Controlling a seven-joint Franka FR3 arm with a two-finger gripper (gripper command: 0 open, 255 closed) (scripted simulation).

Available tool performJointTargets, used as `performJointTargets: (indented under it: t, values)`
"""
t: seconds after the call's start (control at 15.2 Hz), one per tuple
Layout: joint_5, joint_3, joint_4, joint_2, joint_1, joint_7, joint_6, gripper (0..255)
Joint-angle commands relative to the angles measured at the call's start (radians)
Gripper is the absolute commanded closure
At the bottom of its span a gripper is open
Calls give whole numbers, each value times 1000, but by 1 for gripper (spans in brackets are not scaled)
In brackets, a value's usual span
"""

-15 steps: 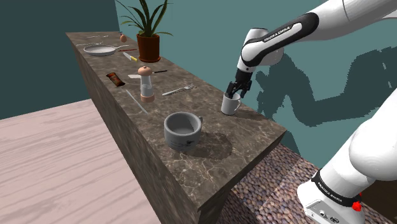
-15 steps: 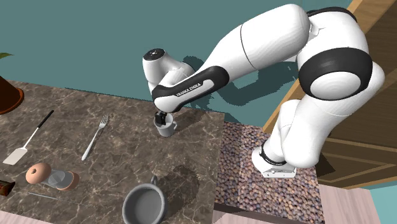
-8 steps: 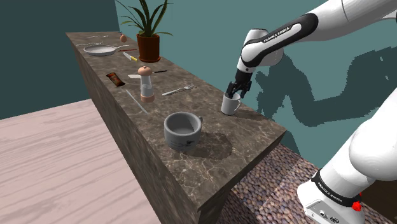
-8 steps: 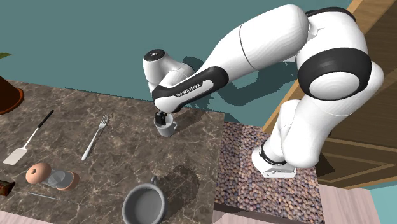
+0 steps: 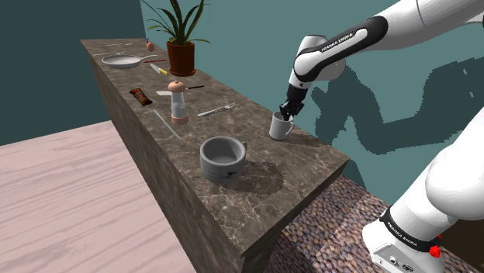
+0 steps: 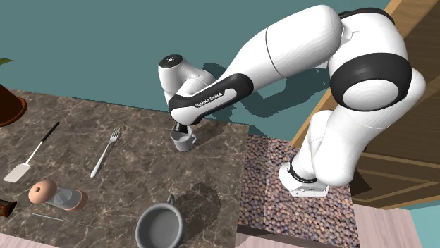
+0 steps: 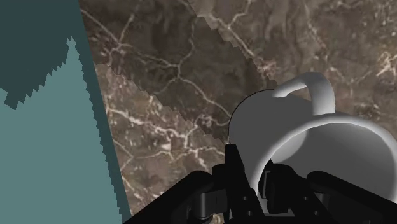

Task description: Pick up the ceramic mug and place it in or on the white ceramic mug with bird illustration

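Note:
A small white mug (image 5: 279, 128) (image 6: 185, 142) stands near my end of the marble counter (image 5: 310, 167), close to the teal wall. My gripper (image 5: 285, 114) (image 6: 180, 132) reaches down onto it from above and is shut on its rim. In the wrist view the two black fingers (image 7: 233, 170) clasp the mug's wall (image 7: 318, 146) between them, one inside and one outside, with the handle on the far side. A larger grey mug (image 5: 223, 160) (image 6: 159, 227) stands upright nearer the counter's front edge, apart from the gripper.
A fork (image 5: 217, 111) (image 6: 106, 151) lies between the mugs and a pepper grinder (image 5: 178, 102). Further along are a spatula (image 6: 32, 155), a chocolate bar (image 5: 140, 96), a potted plant (image 5: 181, 56) and a pan (image 5: 124, 60). The counter ends just past the small mug.
The fingers have closed on the small mug's rim. The arm and the mug stay nearly where they were.

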Motion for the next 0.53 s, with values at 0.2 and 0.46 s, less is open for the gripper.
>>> performJointTargets:
  t: [0.2,0.46]
  values:
    - [-5,0,10,-16,0,5,-26,255]
    - [-13,-1,34,-46,0,13,-79,255]
